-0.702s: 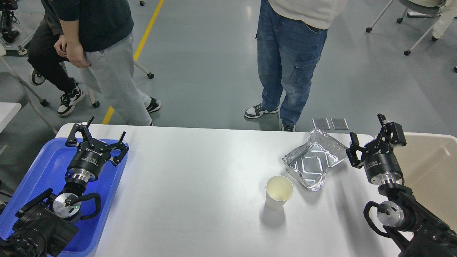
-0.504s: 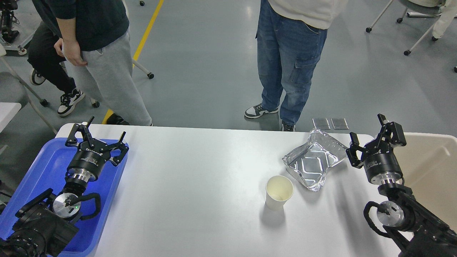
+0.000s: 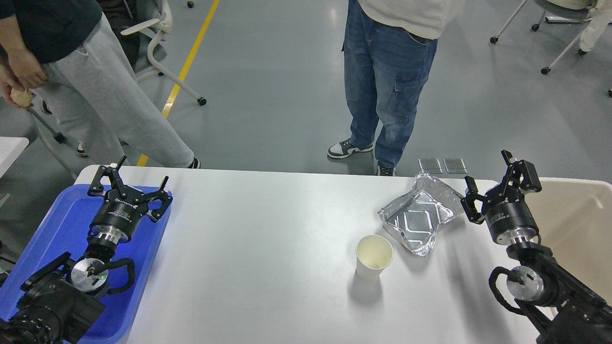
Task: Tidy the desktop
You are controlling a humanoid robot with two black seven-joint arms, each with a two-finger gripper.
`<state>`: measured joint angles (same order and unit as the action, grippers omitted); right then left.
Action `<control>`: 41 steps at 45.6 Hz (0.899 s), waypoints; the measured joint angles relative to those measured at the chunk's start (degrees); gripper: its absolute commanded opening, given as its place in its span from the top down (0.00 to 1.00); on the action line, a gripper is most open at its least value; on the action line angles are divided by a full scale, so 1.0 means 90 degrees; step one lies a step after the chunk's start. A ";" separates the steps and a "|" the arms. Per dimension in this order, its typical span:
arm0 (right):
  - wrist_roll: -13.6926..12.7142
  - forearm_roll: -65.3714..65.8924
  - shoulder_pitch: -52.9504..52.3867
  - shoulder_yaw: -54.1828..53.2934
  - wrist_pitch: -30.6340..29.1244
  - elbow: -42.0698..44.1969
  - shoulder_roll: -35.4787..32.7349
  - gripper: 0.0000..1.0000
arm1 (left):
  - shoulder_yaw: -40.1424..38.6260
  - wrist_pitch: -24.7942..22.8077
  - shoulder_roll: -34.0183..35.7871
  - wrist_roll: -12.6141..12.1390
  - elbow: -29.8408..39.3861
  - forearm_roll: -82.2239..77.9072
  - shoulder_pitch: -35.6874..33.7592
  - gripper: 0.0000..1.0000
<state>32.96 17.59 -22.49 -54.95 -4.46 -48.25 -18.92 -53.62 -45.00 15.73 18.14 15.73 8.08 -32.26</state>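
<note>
Shifted a touch up and left since a moment ago: right gripper [image 3: 497,179], jaws spread wide and holding nothing, now just beside the right edge of the foil tray [image 3: 419,214] — reads as an approach toward a first pick, with nothing yet lifted. Left gripper [image 3: 129,184] unmoved over the blue tray [image 3: 52,224], jaws likewise apart and empty. Off the tabletop, a bystander in grey trousers stepping away to the left.

Tabletop [image 3: 263,248] filling the lower middle of the head view, long axis running left to right, far edge toward the standing people. On it, right of centre: foil tray lying open side up, skewed with its long axis from near-left to far-right; paper cup [image 3: 373,257] upright, mouth up, just in front of the tray. Beige bin [image 3: 569,215] at the right end — likely destination, though only a guess.
</note>
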 measured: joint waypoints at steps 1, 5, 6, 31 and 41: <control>-0.0010 0.0000 0.0005 -0.0005 0.0001 -0.0012 -0.0010 0.00 | 0.0000 0.0000 0.0000 0.0001 0.0000 0.0000 0.0000 0.00; -0.0033 0.0000 0.0021 -0.0020 0.0001 -0.0045 -0.0042 0.00 | 0.0000 0.0000 0.0000 0.0001 0.0000 0.0000 0.0000 0.00; -0.0037 0.0000 0.0025 -0.0020 -0.0002 -0.0052 -0.0046 0.00 | 0.0000 0.0000 0.0000 0.0001 0.0000 0.0000 0.0000 0.00; -0.0247 0.0014 0.0033 0.0050 -0.0044 -0.0253 -0.0223 0.00 | 0.0000 0.0000 -0.0001 -0.0005 0.0000 -0.0013 0.0000 0.00; -0.0820 0.0050 0.0038 0.0128 -0.0054 -0.0690 -0.0560 0.00 | 0.0000 0.0000 -0.0007 -0.0004 0.0007 -0.0023 -0.0007 0.00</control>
<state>25.58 18.04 -22.15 -53.80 -4.94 -54.46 -23.96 -53.62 -45.00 15.67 18.10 15.80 7.88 -32.32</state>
